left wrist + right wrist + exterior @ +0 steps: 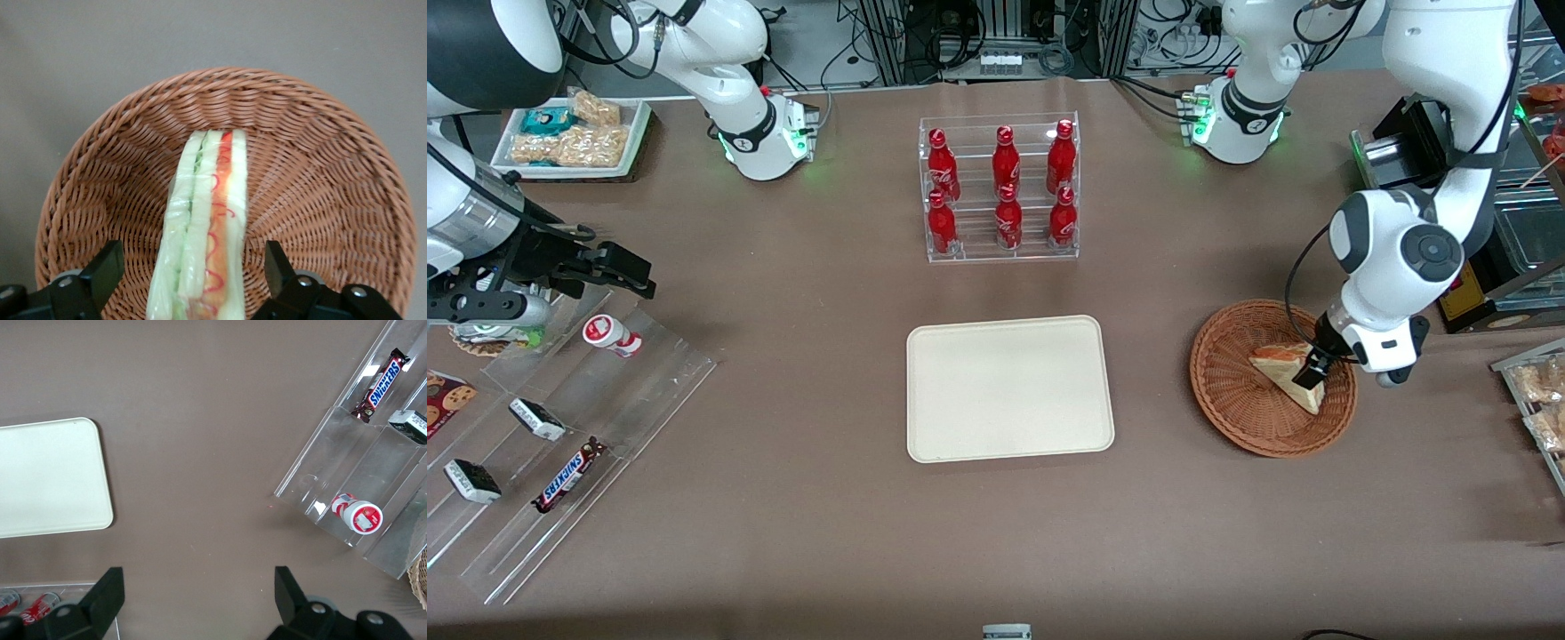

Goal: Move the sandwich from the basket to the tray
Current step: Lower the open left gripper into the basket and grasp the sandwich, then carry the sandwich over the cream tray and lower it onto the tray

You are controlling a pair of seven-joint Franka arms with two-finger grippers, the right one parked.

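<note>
Spreading under everything is the brown matte table [800,373], and on it, in the middle, lies the flat rectangular cream-beige plastic tray [1009,388] with rounded corners and a low rim, nothing resting on it. Toward the parked arm's end stands a stepped clear acrylic display rack [578,436] holding a Snickers bar [567,476], two small dark wrapped bars and a little red-and-white tub [612,335]. Farther from the front camera than the tray is a clear acrylic stand [1001,188] with six red cola bottles in two rows.

Toward the working arm's end sits the round, shallow, reddish-brown woven wicker basket [1236,391], well apart from the tray. Inside it lies the small triangular sandwich [1282,369] of pale cream bread, its cut edge showing a red-orange stripe beside pale green and white layers in the wrist view [207,227].

The white left arm's black two-finger gripper [1310,366] is lowered into the basket over the sandwich. From the wrist camera its fingers [105,273] stand wide apart, one on each side of the wedge with wicker showing between each finger and the bread, so it appears to grasp nothing, and the fingertips themselves are in sight.
</note>
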